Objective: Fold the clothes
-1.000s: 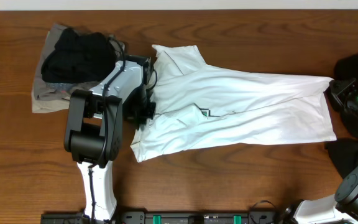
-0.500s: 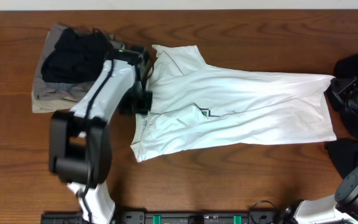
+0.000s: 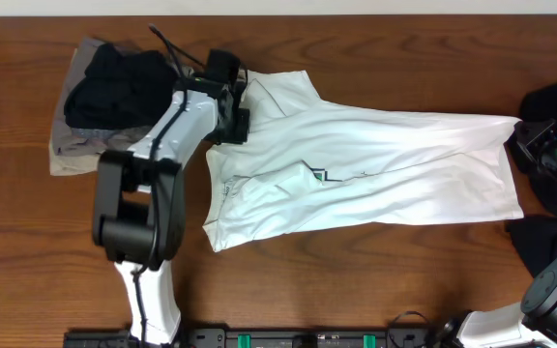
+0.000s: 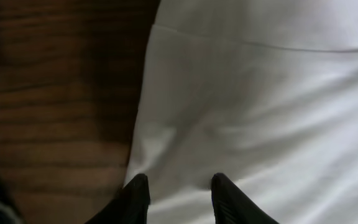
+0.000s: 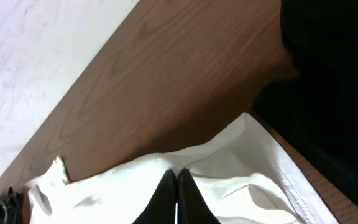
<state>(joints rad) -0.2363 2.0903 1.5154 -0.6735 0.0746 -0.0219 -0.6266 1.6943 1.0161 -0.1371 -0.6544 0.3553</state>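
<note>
While the shirt lies spread lengthwise on the table, the left gripper hangs low over one end. Its fingers stand a narrow gap apart, with white cloth beneath them and bare wood just beside them. The right gripper has its fingers pressed together, and the shirt's other end puckers up to their tips, apparently pinched. The left fingers sit very near the hem, so closing there could catch a single layer or miss, skewing the fold. Whether those tips touch cloth is unclear. The print is mostly hidden in creases. A black heap lies near, behind the left fingers.
</note>
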